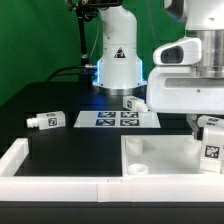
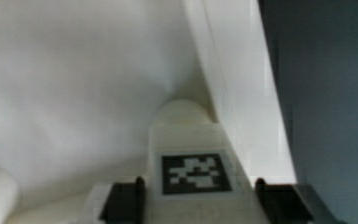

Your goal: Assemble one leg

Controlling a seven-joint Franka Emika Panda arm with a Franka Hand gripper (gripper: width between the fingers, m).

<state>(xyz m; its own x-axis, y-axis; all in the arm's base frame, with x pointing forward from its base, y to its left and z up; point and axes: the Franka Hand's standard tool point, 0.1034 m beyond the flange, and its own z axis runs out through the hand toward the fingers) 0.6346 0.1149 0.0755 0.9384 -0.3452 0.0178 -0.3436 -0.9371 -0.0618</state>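
My gripper point(image 1: 204, 128) is at the exterior view's right, shut on a leg point(image 1: 211, 141), a stubby white peg with a black-and-white tag. It holds the leg over the right part of the large white panel point(image 1: 150, 160). In the wrist view the leg point(image 2: 197, 165) sits between the two dark fingers point(image 2: 126, 203), tag facing the camera, and the gripper point(image 2: 199, 203) is closed on its sides. The panel's white surface point(image 2: 69, 90) and its raised rim lie right beneath. Whether the leg's tip touches the panel is hidden.
Another leg point(image 1: 45, 120) lies on the black table at the exterior view's left. A third point(image 1: 133, 103) lies behind the marker board point(image 1: 118, 119). The robot base point(image 1: 117, 60) stands at the back. A white border point(image 1: 20, 155) edges the table's front left.
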